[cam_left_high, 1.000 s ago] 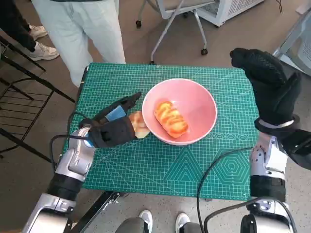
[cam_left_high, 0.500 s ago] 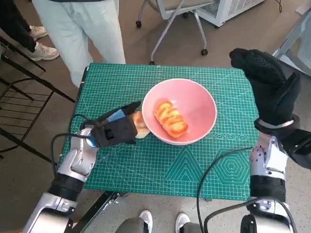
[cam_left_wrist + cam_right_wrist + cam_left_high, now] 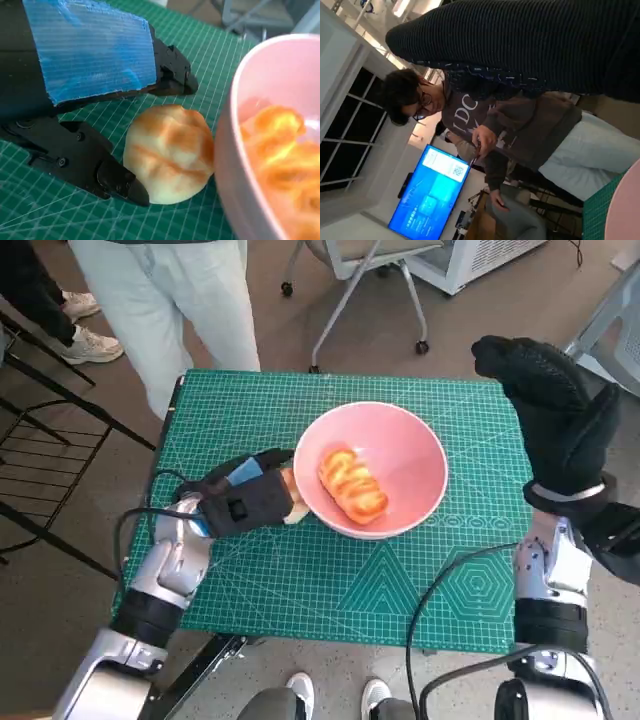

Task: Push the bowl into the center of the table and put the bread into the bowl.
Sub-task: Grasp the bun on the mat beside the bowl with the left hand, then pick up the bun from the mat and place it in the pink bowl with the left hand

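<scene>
The pink bowl (image 3: 405, 455) stands near the middle of the green mat (image 3: 330, 590), and one glazed bread (image 3: 352, 483) lies inside it. A second, round bread roll (image 3: 294, 506) rests on the mat against the bowl's left wall. My left hand (image 3: 245, 502) covers most of it from the left. In the left wrist view the roll (image 3: 167, 152) sits between my black fingers (image 3: 117, 179), one fingertip touching it, beside the bowl's rim (image 3: 235, 150). My right hand (image 3: 550, 410) is raised over the table's right edge, holding nothing.
A person (image 3: 170, 300) stands at the table's far left corner, with an office chair (image 3: 370, 270) behind. A black rack (image 3: 40, 440) is at the left. In the right wrist view that standing person (image 3: 485, 130) shows below the glove (image 3: 520, 40).
My left hand has slid right toward the bowl, and its fingers now lie around the roll. The bowl, the bread in it and my right hand have stayed put.
</scene>
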Robot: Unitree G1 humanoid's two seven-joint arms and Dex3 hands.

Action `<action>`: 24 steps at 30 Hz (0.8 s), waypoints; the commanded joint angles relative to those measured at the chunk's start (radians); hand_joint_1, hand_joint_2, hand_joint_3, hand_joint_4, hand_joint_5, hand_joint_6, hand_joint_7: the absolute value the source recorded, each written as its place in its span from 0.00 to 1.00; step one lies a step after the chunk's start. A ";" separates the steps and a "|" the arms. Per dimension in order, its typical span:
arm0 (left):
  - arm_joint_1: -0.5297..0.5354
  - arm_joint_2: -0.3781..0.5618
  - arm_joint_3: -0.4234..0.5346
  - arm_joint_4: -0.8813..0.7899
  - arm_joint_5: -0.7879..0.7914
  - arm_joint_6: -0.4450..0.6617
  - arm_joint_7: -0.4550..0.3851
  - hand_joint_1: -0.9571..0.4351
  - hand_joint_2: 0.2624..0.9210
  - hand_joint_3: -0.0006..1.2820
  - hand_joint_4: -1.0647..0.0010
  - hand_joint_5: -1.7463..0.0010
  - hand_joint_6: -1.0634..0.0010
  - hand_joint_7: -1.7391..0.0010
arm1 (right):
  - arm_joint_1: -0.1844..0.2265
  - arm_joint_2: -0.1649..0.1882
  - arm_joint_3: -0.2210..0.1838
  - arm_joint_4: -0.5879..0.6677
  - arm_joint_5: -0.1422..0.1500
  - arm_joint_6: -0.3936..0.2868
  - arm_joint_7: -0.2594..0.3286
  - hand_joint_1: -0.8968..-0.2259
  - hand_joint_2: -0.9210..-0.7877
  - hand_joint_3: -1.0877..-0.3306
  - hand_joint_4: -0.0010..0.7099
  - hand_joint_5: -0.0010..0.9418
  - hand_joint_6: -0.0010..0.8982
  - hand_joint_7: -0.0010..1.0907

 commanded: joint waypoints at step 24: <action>0.027 0.009 0.054 0.076 -0.053 -0.180 0.079 0.69 1.00 0.02 0.27 0.34 0.38 0.39 | 0.000 -0.002 -0.010 0.025 0.001 0.003 0.016 0.35 0.00 0.60 0.27 0.00 0.17 0.21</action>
